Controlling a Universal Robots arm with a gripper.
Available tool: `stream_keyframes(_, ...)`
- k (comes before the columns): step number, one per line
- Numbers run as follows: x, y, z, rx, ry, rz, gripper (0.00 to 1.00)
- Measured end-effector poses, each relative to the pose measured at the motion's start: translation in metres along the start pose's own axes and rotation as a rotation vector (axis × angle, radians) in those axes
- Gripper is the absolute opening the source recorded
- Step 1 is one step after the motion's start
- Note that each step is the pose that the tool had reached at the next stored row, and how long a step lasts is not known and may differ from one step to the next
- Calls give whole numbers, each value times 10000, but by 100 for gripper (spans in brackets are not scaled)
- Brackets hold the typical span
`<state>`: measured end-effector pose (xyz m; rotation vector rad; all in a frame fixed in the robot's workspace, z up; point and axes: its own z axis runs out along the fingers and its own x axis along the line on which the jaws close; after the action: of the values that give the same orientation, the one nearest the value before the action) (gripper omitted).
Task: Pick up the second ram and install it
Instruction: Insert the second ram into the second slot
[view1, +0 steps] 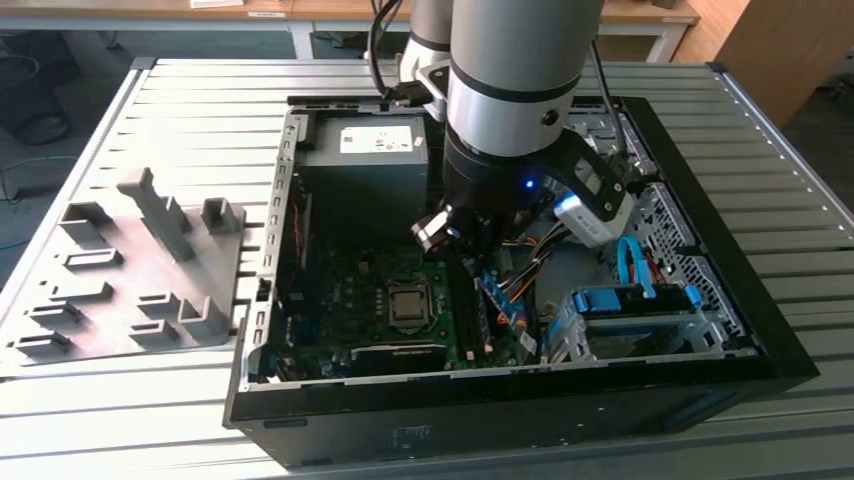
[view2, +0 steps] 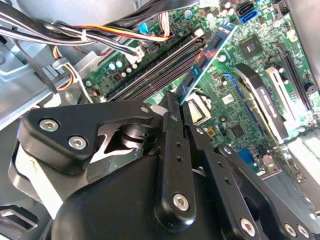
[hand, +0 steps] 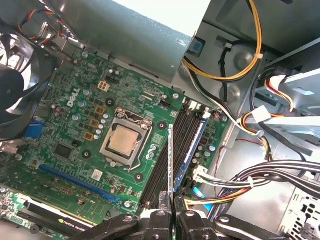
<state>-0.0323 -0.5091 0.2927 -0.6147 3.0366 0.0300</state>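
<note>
End effector (hand: 171, 214) is pinching the second ram (hand: 171, 160) edge-on, right over the black memory slots (hand: 157, 170) next to the CPU socket (hand: 124, 142). So pickup's done, but it's not seated yet afaict. Another blue stick (hand: 193, 145) looks already slotted in alongside.

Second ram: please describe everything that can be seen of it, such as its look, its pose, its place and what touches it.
The second ram is a long, narrow, flat blue circuit-board strip with a row of dark chips on its face. In the first wrist view it shows edge-on as a thin pale line. The gripper is shut on it. It stands on edge over the motherboard, right above the black slots, roughly parallel to them. Whether it touches a slot I cannot tell.
</note>
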Motion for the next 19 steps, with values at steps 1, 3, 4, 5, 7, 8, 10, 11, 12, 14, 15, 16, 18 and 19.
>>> stream_keyframes(1,0,0,0,2,1,16,14)
stream_keyframes(3,0,0,0,7,1,50,14)
stream_keyframes(4,0,0,0,10,2,67,14)
stream_keyframes(5,0,0,0,13,2,84,14)
stream_keyframes(7,0,0,0,18,4,117,14)
stream_keyframes(8,0,0,0,20,4,133,14)
stream_keyframes(10,0,0,0,24,6,166,14)
stream_keyframes(11,0,0,0,27,6,182,14)
stream_keyframes(12,0,0,0,29,6,199,14)
stream_keyframes(14,0,0,0,35,8,230,14)
stream_keyframes(15,0,0,0,37,8,245,14)
stream_keyframes(16,0,0,0,41,9,262,14)
stream_keyframes(18,0,0,0,47,11,293,14)
stream_keyframes(19,0,0,1,51,12,309,14)
